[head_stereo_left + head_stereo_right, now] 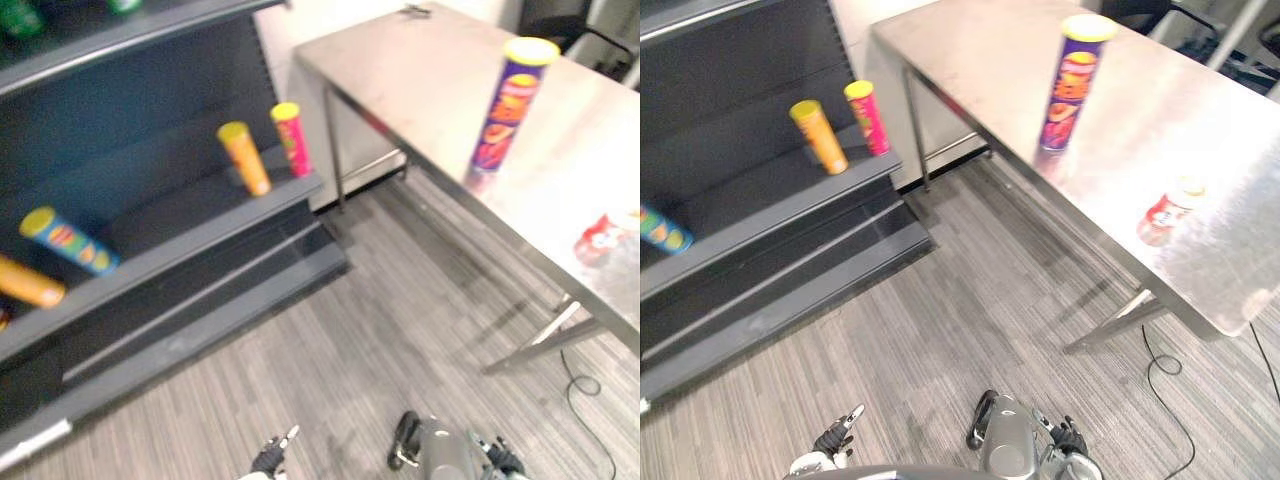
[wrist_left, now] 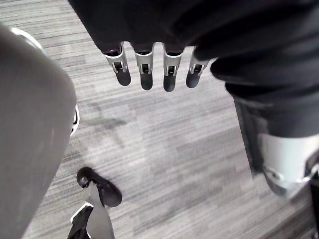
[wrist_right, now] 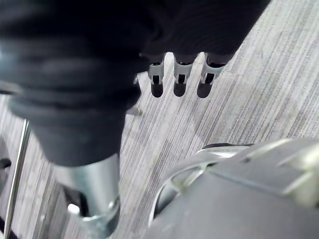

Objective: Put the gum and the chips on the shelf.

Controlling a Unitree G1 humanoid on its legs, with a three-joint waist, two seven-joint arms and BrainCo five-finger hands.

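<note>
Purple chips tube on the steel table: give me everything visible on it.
The purple chips tube is a tall, slim cylinder that looks like printed cardboard. It has red, orange and yellow artwork down its side and a yellow lid closed on top. It stands upright near a long edge of the steel table, its base on the shiny top, which reflects it faintly. Nothing else touches it. A small red container lies apart on the same top.

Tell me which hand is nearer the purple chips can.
Right. The right hand hangs low, well short of the can; the left hand hangs farther off, toward the shelf.
</note>
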